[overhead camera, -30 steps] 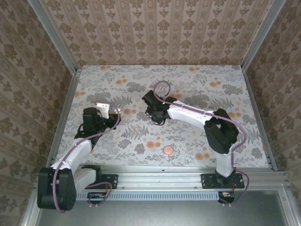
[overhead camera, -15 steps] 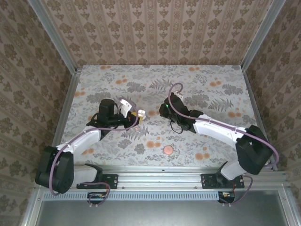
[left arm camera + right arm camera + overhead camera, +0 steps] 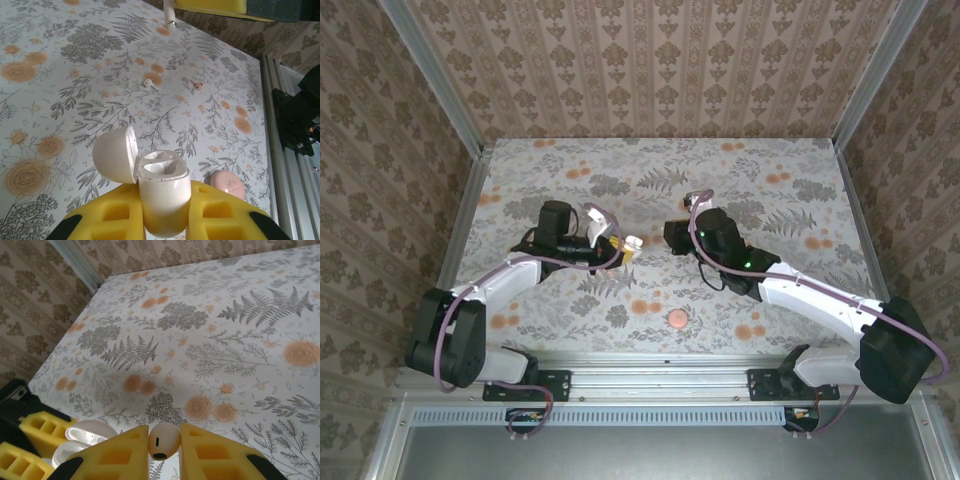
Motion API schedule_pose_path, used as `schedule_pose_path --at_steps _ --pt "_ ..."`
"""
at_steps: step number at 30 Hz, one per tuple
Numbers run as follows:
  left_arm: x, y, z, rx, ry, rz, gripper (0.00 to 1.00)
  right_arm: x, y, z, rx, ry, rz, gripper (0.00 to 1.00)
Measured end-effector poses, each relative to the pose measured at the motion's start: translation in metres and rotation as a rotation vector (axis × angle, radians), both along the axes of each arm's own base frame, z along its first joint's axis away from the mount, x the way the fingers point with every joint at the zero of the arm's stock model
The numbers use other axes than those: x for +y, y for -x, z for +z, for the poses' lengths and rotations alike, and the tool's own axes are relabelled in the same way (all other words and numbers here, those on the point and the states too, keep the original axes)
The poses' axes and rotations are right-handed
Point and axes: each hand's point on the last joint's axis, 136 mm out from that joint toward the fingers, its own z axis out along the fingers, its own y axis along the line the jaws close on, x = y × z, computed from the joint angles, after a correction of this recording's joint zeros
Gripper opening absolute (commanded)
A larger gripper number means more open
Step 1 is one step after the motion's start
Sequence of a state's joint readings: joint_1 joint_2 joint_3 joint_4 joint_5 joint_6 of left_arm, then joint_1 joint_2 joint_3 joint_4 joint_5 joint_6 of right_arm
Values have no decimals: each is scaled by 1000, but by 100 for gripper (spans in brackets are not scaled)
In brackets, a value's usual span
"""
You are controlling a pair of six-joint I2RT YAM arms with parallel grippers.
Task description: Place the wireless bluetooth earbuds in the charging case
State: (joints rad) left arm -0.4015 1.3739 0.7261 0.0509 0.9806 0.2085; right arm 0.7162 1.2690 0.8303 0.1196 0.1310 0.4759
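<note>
Left wrist: glossy, rounded white charging case (image 3: pixel 163 192) in yellow claw (image 3: pixel 164 220).

**Blind spots on both wrists**

Left wrist first: the charging case (image 3: pixel 164 200) stops just short of the bottom edge between the left pincer (image 3: pixel 164 186) pads, so its base is visible to me. Just right of that pincer, a pink disc (image 3: pixel 227 184) sits half hidden behind the pad. Well ahead, there's a pinkish speck (image 3: pixel 198 85), too small to call. Right wrist now: of the earbud (image 3: pixel 164 440) in the right pincer (image 3: pixel 164 432) I get the rounded head; the rest is hidden between the pads. Just left of that pincer, its pad covers part of the case.
</note>
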Motion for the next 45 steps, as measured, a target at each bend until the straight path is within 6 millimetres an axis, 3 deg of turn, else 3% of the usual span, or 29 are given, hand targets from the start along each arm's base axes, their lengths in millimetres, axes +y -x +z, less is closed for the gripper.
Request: schedule_pose_path --at_steps 15,21,29,45 --pt "-9 9 9 -96 17 -52 12 42 25 18 -205 88 276 17" --pt "-6 14 13 -217 46 -40 9 39 33 14 -261 154 316 17" --pt "-12 21 13 -317 76 -57 5 35 40 28 -360 213 352 17" --pt "-13 26 32 -471 114 -72 1 53 57 24 -434 282 483 17"
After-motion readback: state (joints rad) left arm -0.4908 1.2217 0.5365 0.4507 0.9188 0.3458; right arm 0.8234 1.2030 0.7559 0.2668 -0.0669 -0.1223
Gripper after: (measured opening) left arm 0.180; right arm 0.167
